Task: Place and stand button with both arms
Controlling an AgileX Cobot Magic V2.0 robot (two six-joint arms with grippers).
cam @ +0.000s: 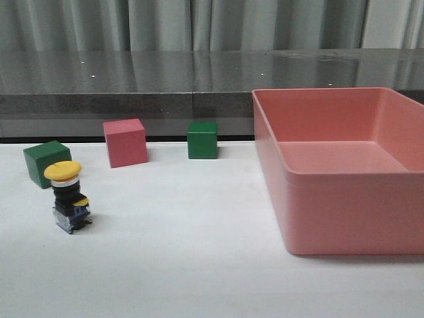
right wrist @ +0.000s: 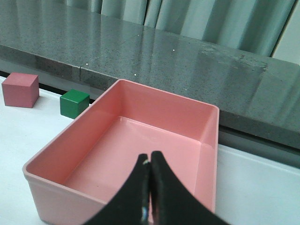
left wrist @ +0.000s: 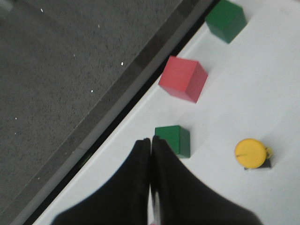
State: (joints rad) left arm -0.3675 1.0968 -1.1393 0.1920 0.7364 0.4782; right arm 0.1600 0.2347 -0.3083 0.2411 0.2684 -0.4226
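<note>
The button (cam: 68,197) stands upright on the white table at the front left, yellow cap up, black barrel on its bluish-clear base. In the left wrist view it shows from above as a yellow disc (left wrist: 251,153). My left gripper (left wrist: 151,140) is shut and empty, high above the table, its tips over the edge of a green cube (left wrist: 175,140), well apart from the button. My right gripper (right wrist: 150,156) is shut and empty, held above the pink bin (right wrist: 213,140). Neither arm shows in the front view.
A green cube (cam: 46,163) sits just behind the button. A pink cube (cam: 125,142) and a second green cube (cam: 202,140) stand along the back edge. The large pink bin (cam: 318,218) fills the right side. A dark stone ledge (cam: 132,79) runs behind the table.
</note>
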